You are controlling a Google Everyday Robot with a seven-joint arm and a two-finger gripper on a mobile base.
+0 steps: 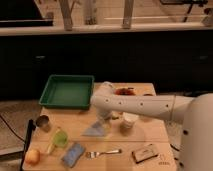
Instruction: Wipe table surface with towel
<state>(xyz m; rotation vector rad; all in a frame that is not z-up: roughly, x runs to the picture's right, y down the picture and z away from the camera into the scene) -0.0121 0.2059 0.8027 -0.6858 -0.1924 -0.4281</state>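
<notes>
Nearest the camera, along the front edge of the bench [156, 133], lie an orange [32, 156], a blue sponge [73, 154], a fork [103, 152] and a small brown box [146, 152]. Behind them stand a green cup [60, 138] and a metal cup [43, 122]. The grey towel [95, 130] lies mid-bench beside a white cup [129, 122]. The gripper [103, 118] hangs at the towel's far edge; whether it grips cannot be told. Farther back sits a green tray [67, 91].

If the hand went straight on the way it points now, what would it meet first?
Most likely the grey towel: the hand points down over the middle of the table, with the towel directly under it. Whether they already touch is unclear.
</notes>
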